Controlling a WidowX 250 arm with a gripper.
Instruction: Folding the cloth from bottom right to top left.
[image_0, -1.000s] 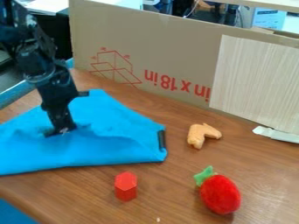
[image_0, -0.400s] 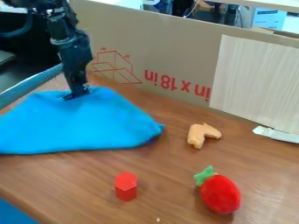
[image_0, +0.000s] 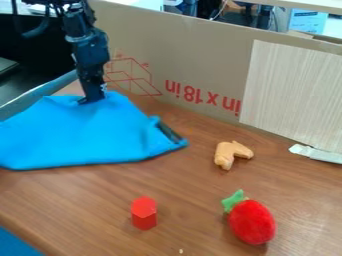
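- Indoor work area, most likely a robotics lab.
- Upper left: a black robot arm (image_0: 89, 45), with a dark cable (image_0: 39, 31) looping beside it.
- Across the middle and lower frame: a brown wood-grain tabletop (image_0: 200, 200).
- Behind it: an upright cardboard sheet (image_0: 194, 55) with red printing, like a makeshift screen, and a pale wood-grain panel (image_0: 294, 95) at right.
- Lower right: a red plush toy (image_0: 252, 222) and, lower centre, a red hexagonal block (image_0: 143, 214), like test objects.

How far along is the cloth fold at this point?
Looks done: the cloth appears doubled over, its near edge one long line. In hand: the gripper is down at the cloth's far edge. Left: probably withdrawing and smoothing, since the right corner is rumpled beside a dark strip.
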